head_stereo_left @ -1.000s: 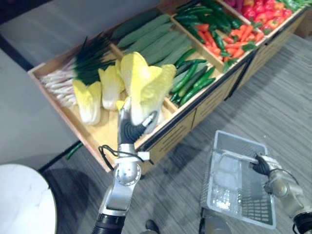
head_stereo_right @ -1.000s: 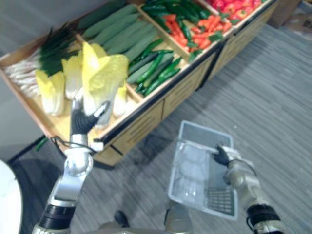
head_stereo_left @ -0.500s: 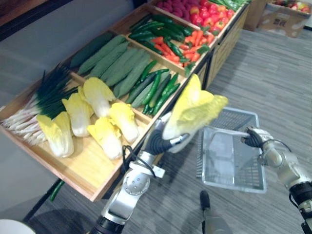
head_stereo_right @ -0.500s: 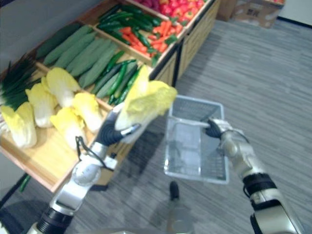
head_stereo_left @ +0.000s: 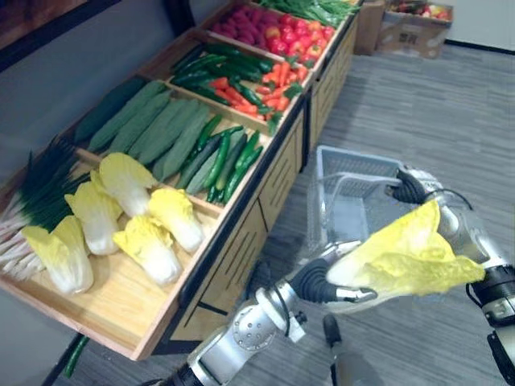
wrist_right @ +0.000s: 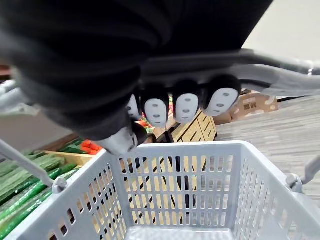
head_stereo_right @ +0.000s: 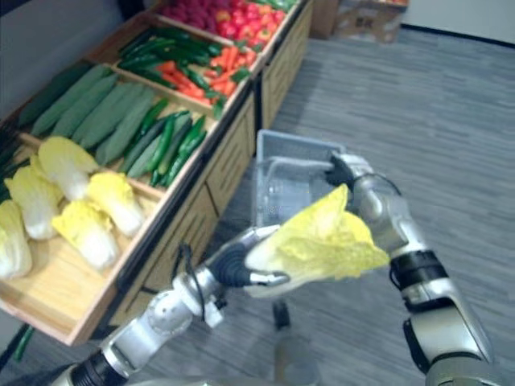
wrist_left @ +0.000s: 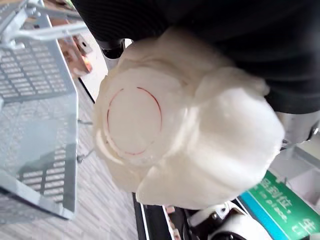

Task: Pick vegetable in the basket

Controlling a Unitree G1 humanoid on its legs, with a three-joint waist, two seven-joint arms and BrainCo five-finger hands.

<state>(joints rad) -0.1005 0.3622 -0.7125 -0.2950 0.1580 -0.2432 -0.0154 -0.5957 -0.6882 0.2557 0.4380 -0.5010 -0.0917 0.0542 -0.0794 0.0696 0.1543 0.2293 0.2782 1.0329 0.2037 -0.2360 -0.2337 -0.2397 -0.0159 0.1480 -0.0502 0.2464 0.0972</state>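
Note:
My left hand [head_stereo_left: 315, 281] is shut on a yellow-green napa cabbage [head_stereo_left: 410, 257], gripping its pale white base [wrist_left: 170, 125]. The cabbage hangs over the floor on the near side of the grey plastic basket [head_stereo_left: 354, 154], outside it and covering part of my right forearm. My right hand [head_stereo_left: 406, 186] is shut on the basket's handle [wrist_right: 260, 57], its fingers [wrist_right: 185, 107] curled round the bar. The basket [wrist_right: 200, 170] has nothing in it, and its mesh wall [wrist_left: 35, 100] is beside the cabbage's base.
A long wooden produce stand [head_stereo_left: 241, 241] runs along the left, with more napa cabbages [head_stereo_left: 149, 241], cucumbers [head_stereo_left: 225, 157], long green gourds [head_stereo_left: 157, 125], carrots [head_stereo_left: 278, 76], red peppers [head_stereo_left: 282, 28] and green onions [head_stereo_left: 40, 189]. A cardboard box [head_stereo_left: 410, 24] stands at its far end.
The camera has swung right along the stand. My left hand has carried the cabbage away from the shelf, to the right, to the basket's near side. The right hand keeps hold of the handle.

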